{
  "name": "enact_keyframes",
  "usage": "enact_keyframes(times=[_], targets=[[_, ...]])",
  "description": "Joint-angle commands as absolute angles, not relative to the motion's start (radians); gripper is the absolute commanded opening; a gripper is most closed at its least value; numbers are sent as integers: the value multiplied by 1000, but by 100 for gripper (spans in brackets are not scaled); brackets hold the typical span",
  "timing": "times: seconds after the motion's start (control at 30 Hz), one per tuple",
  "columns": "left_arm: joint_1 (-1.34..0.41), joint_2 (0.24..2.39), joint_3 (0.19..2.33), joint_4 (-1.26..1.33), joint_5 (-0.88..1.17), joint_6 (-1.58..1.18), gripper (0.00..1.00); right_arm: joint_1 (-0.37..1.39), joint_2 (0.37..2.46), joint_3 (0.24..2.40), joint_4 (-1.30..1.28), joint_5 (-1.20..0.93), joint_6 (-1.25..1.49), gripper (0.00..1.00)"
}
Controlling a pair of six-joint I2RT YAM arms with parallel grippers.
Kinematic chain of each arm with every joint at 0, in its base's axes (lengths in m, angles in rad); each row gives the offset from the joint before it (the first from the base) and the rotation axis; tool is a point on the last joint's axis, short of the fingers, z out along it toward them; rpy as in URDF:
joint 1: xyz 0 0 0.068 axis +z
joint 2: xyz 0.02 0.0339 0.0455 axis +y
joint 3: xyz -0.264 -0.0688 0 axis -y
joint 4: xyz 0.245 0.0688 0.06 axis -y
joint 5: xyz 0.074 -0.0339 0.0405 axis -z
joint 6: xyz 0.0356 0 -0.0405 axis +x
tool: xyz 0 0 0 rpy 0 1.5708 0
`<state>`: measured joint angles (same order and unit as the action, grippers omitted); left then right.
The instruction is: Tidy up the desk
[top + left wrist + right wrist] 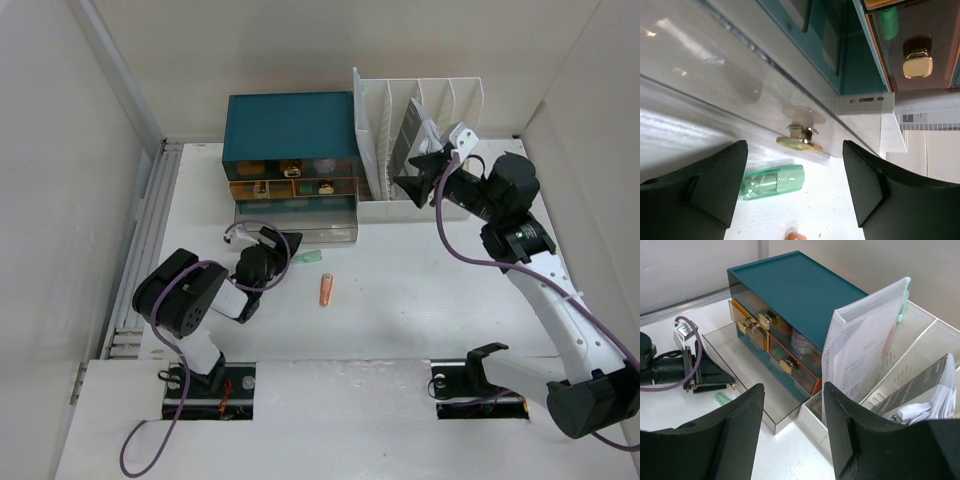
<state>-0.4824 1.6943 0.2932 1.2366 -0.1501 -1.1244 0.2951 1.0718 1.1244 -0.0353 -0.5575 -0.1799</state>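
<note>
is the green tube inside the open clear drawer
No, the green tube lies on the desk in front of the clear drawer, outside its knobbed front wall.

One desk (420, 290), one drawer box (290, 125), one file rack (440, 95), one mesh pouch (865, 345), one green tube (772, 182), one orange stick (326, 290).

teal plastic drawer box (290, 125) stands at the back of the white flat desk (420, 300), white slotted file rack (400, 210) just right; green translucent tube (307, 259) and small orange stick (326, 290) lie before it.
</note>
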Motion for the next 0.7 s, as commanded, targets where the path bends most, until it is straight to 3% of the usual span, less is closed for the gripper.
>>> enact_keyframes(times=[0.0, 0.1, 0.2, 0.4, 0.53, 0.67], targets=[[-485, 1597, 253, 1252, -156, -1127, 74, 290, 1066, 1120, 25, -612, -184, 57], [-512, 1528, 232, 1162, -178, -1089, 70, 290, 1086, 1109, 25, -687, -233, 59], [-558, 1425, 241, 1009, -230, -1010, 60, 290, 1107, 1097, -23, -831, -372, 69], [-597, 1290, 329, 761, -287, -800, 15, 290, 1225, 1157, -300, -991, -745, 71], [-609, 1195, 380, 609, -337, -678, 0, 290, 1287, 1167, -388, -967, -883, 63], [-627, 1027, 478, 398, -374, -565, 0, 391, 1334, 1177, -443, -856, -988, 49]])
